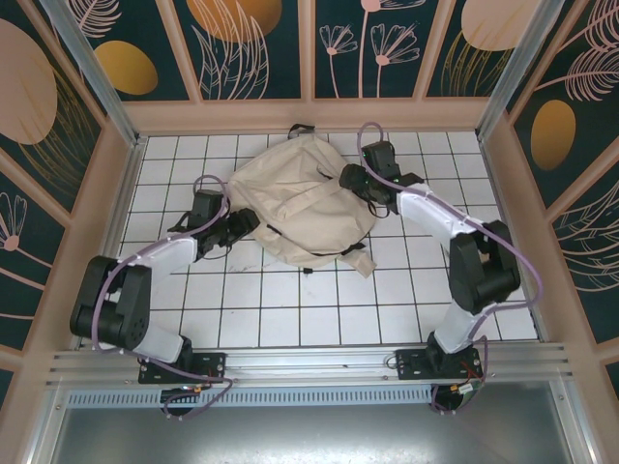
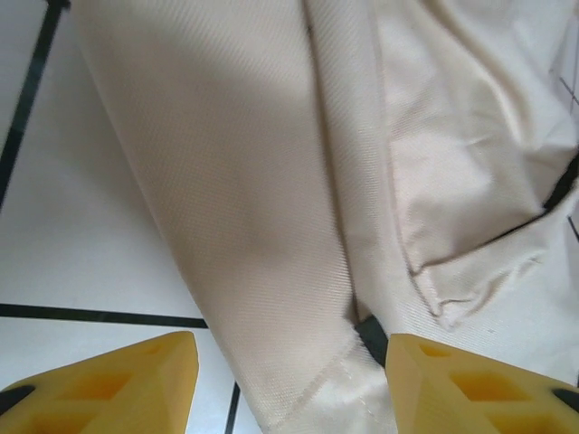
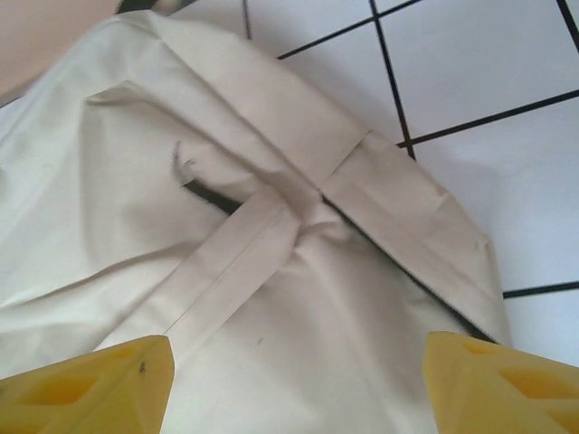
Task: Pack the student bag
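- Nearest the viewer: an aluminium rail (image 1: 309, 362) along the table's near edge, carrying both arm bases.
- Beyond it, the tiled table (image 1: 290, 309), white with dark grout lines.
- At the bag's left edge, the left gripper (image 1: 242, 224). In its wrist view (image 2: 289, 389) the yellow fingers (image 2: 99, 384) stand spread. A fold of beige cloth lies between them, apparently not pinched, though the contact sits at the frame's edge.
- Mid-table, between the two grippers, the student bag (image 1: 295, 203) lies slumped and creased (image 2: 271, 181).
- At the bag's right edge, the right gripper (image 1: 350, 180). Seen from its wrist (image 3: 294, 389), its fingers are spread wide above the cloth (image 3: 136, 226), over a flat strap (image 3: 235, 262) and a dark zipper line (image 3: 407, 267).
- At the bag's far end, a black top loop (image 1: 302, 129).
- Farthest, the far wall (image 1: 251, 48), with dark panels and a leaf pattern.
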`<action>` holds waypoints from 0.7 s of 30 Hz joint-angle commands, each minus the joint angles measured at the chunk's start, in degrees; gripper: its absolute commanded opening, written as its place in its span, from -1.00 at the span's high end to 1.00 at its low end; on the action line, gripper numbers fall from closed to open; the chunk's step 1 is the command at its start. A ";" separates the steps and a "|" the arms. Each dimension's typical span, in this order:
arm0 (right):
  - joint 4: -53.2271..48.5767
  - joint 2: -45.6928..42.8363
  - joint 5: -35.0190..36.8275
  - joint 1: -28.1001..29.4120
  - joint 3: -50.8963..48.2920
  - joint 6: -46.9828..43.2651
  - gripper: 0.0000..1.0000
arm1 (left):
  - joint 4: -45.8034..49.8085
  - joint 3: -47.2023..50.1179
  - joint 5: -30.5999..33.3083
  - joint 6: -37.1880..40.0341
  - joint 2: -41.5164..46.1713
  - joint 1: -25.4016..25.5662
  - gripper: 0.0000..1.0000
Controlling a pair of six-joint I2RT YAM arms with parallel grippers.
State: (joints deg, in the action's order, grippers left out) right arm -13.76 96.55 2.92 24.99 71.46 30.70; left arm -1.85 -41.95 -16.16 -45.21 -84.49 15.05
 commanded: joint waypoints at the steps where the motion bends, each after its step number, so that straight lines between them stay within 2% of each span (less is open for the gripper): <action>1: -0.07 -2.76 -1.81 1.62 -2.92 -1.10 -0.53 | 3.16 -0.08 1.46 1.14 3.77 1.21 -0.12; 4: 1.73 -3.41 -5.20 2.84 -4.12 -0.41 -0.57 | 2.56 -0.30 -0.46 0.40 4.01 2.63 -0.01; 9: 2.80 -2.44 -7.49 3.84 -4.57 1.46 -0.57 | 0.60 -1.80 -2.67 0.81 -0.39 4.35 0.24; 12: 3.60 -1.65 -9.72 4.23 -5.00 2.58 -0.57 | -1.97 -2.25 -4.69 1.20 -3.75 4.39 0.30; 18: 4.57 -0.51 -12.41 5.45 -5.20 3.91 -0.55 | -4.78 -3.74 -4.62 2.27 -8.85 4.39 0.34; 21: 4.62 0.21 -12.13 6.02 -5.15 4.76 -0.53 | -6.77 -3.92 -6.44 2.34 -9.98 4.38 0.47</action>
State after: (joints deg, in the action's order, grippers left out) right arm -10.41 95.64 -7.88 30.24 66.94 33.82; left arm -4.95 -44.27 -20.45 -43.90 -93.49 19.31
